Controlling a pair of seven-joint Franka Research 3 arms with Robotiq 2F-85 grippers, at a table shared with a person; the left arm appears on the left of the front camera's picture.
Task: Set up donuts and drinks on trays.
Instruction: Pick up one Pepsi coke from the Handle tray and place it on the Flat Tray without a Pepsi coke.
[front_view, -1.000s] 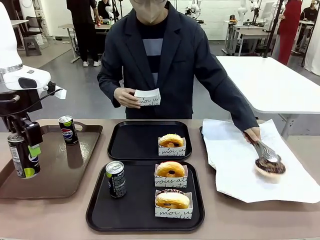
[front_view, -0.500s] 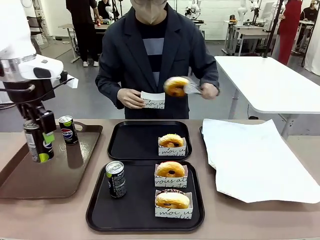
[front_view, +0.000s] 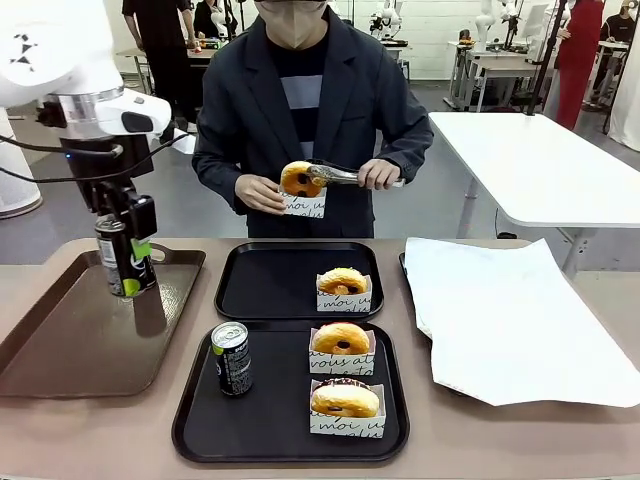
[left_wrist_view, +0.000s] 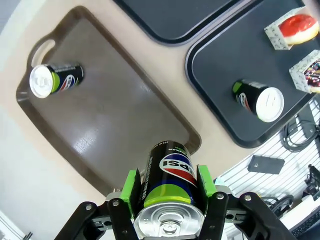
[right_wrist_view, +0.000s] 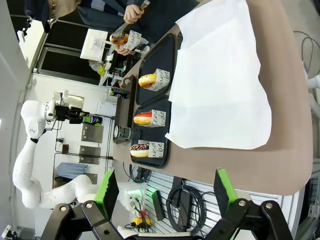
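Observation:
My left gripper (front_view: 125, 262) is shut on a black drink can (left_wrist_view: 169, 175) with a green band, held upright above the brown tray (front_view: 60, 340). A second such can (left_wrist_view: 50, 80) stands at that tray's far end. The near black tray (front_view: 200, 430) holds a drink can (front_view: 232, 358) and two donuts (front_view: 342, 340) (front_view: 345, 400) in white paper holders. One donut (front_view: 343, 282) sits on the far black tray (front_view: 260, 285). The person grips another donut (front_view: 298, 178) in tongs over a paper holder (front_view: 305, 206) held in the other hand. In its wrist view my right gripper (right_wrist_view: 166, 195) stands open, far from the trays.
A large white paper sheet (front_view: 510, 310) covers the table's right side. The person stands close behind the far tray. The brown tray, with its raised rim and handle (left_wrist_view: 42, 47), lies under the held can. A white table (front_view: 540, 160) stands behind on the right.
My left gripper has carried the can up and to the right across the brown tray. The person lifted a donut off the paper sheet with tongs and brought it to the hand-held holder.

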